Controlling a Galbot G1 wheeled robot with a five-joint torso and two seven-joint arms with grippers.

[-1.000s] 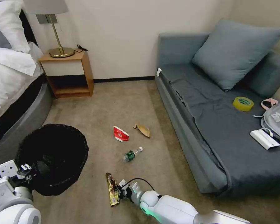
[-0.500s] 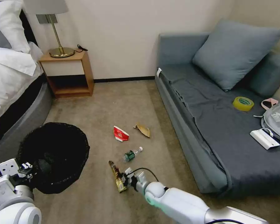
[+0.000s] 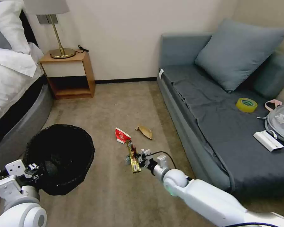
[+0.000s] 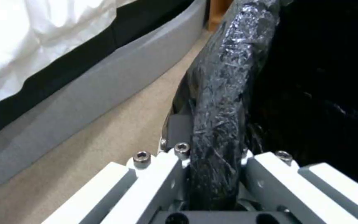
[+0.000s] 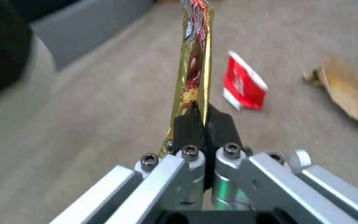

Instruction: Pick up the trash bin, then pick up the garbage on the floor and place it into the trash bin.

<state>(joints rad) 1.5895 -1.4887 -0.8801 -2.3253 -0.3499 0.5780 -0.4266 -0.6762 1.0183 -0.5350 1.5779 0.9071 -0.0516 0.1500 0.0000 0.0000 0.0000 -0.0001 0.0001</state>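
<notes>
Carpet (image 3: 116, 104), snack wrapper (image 3: 134, 156) apparently pinched in right end effector (image 3: 139, 157)

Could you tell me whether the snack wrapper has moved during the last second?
Yes. Shut in the right gripper, the snack wrapper has travelled up-frame toward the red carton.

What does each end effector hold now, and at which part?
Right end effector: the gold-brown snack wrapper, pinched around the middle of its side edge. Left end effector: the trash bin, by its bag-covered rim.
</notes>
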